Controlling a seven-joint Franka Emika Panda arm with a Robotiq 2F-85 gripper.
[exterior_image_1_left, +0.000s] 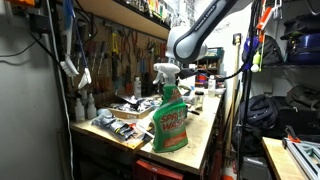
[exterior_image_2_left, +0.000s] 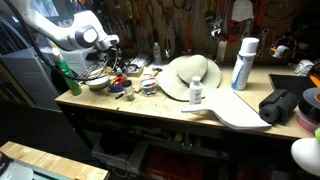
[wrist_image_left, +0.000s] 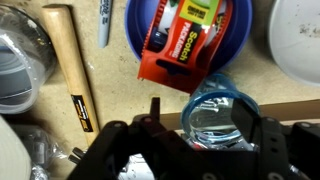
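Observation:
In the wrist view my gripper (wrist_image_left: 200, 112) points down at a workbench, its two black fingers spread on either side of a clear blue plastic cup (wrist_image_left: 215, 100). The right finger is at the cup's rim; the left finger stands apart from it. Just beyond the cup, a red Scotch tape package (wrist_image_left: 178, 50) lies across a blue bowl (wrist_image_left: 140, 20). A wooden-handled hammer (wrist_image_left: 72, 70) lies to the left. In both exterior views the arm (exterior_image_1_left: 192, 40) (exterior_image_2_left: 78, 32) reaches over the cluttered end of the bench.
A green spray bottle (exterior_image_1_left: 170, 118) stands at the bench's near end. A marker (wrist_image_left: 103, 22) lies by the hammer. A white hat-shaped object (exterior_image_2_left: 190, 75), a white spray can (exterior_image_2_left: 243, 62), a white board (exterior_image_2_left: 235, 112) and a black cloth (exterior_image_2_left: 281, 105) occupy the bench.

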